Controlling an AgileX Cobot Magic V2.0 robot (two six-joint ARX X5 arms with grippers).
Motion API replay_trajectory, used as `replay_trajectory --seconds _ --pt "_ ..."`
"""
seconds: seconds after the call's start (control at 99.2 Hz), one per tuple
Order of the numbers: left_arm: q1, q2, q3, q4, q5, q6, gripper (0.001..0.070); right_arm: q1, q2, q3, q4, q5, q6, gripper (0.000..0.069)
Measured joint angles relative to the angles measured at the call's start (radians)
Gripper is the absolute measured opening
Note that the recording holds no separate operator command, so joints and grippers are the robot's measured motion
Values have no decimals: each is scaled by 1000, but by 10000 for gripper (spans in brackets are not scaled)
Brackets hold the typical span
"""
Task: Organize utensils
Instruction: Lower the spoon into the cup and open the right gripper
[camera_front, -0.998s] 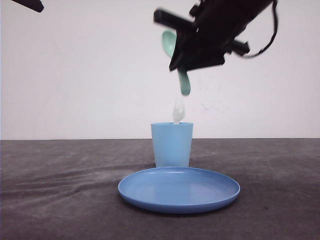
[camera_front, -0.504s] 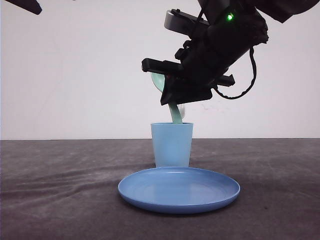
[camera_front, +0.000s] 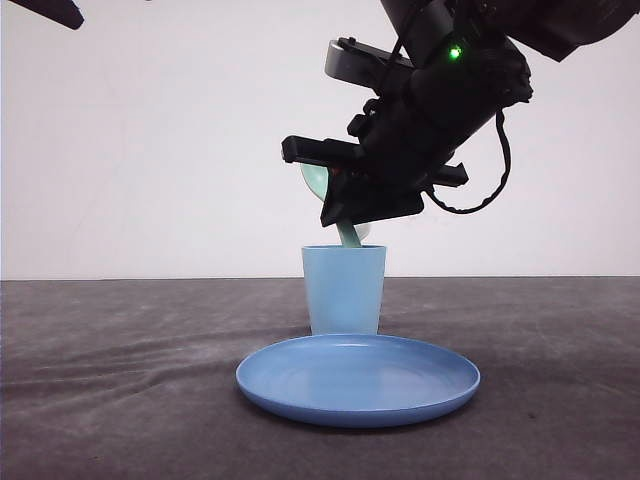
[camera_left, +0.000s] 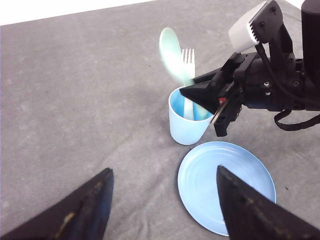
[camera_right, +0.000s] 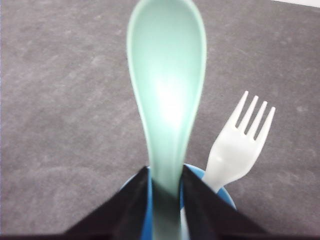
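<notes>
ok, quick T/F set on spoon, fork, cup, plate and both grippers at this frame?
1. The right gripper is shut on the spoon. True.
2. The fork lies on the plate. False: it stands in the cup, tines up.
3. The spoon's handle reaches into the cup. True.
4. The left gripper holds the fork. False: it is open and holds nothing.
5. The cup stands on the plate. False: it is on the table behind the plate.

right hand (camera_right: 166, 192) clamped, left hand (camera_left: 162, 207) spread
</notes>
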Motion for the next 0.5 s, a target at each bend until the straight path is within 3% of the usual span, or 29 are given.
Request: replay_trajectory --seconds 0.151,0.353,0.504 --pt "0 0 0 0 0 0 395 0 0 0 0 -2 0 276" --pt "0 0 0 0 0 0 395 1 -19 0 -20 -26 0 291" --pt "0 0 0 0 0 0 395 6 -125 0 -64 -27 0 291"
